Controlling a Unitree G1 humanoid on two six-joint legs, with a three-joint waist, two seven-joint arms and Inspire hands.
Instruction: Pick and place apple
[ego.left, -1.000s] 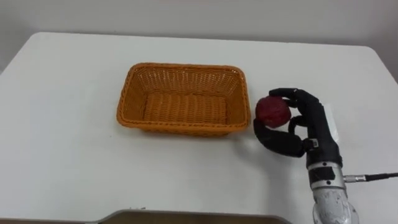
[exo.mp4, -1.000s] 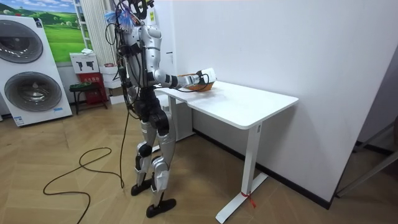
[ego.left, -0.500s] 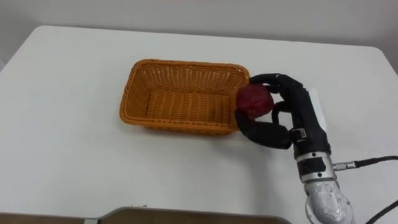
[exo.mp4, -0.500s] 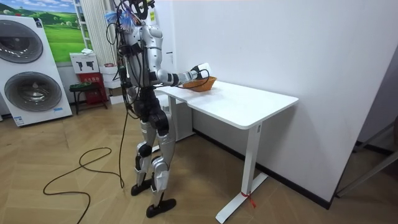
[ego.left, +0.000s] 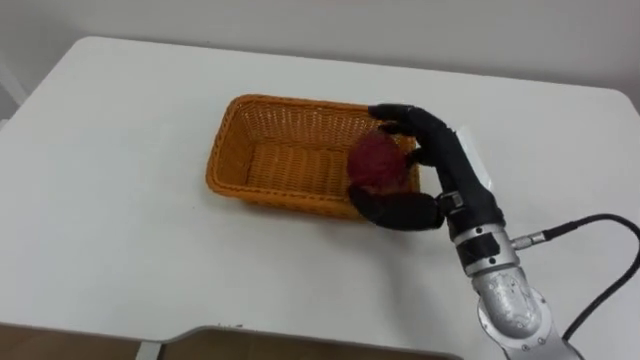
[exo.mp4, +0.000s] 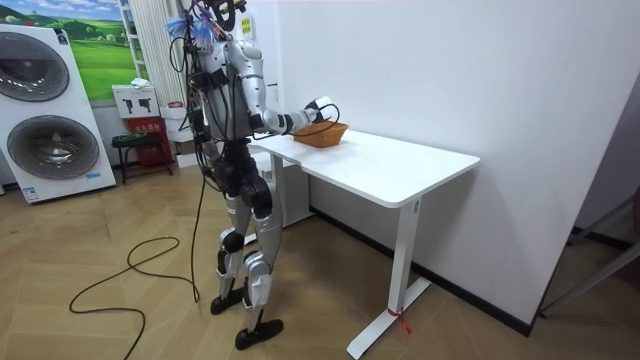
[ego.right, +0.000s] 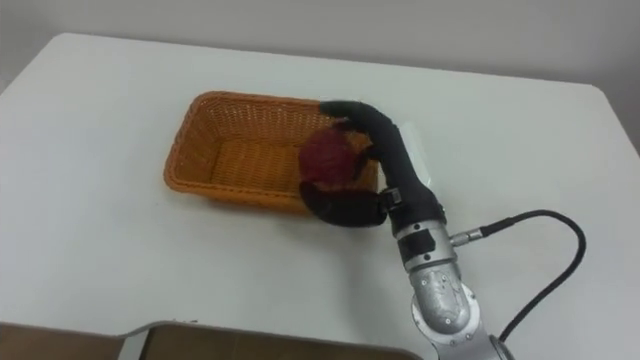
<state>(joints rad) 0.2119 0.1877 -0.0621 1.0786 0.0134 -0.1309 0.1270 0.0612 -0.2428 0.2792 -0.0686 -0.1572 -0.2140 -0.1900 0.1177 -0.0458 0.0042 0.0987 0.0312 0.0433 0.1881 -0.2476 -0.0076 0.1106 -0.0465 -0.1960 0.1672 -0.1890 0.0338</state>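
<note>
A dark red apple sits in my right hand, whose fingers and thumb curl round it. The hand holds it over the right end of an orange wicker basket on the white table. The fingers arch over the basket's right rim and the thumb lies outside its near wall. In the room view I stand at the table's end with my right hand reaching over the basket.
The basket's floor to the left of the apple holds nothing. The table's near edge runs along the bottom of the eye views. In the room view two washing machines stand behind me on the wooden floor.
My right hand has carried the apple leftward, from beside the basket's right end to over its right rim. The eye views have shifted a little.
</note>
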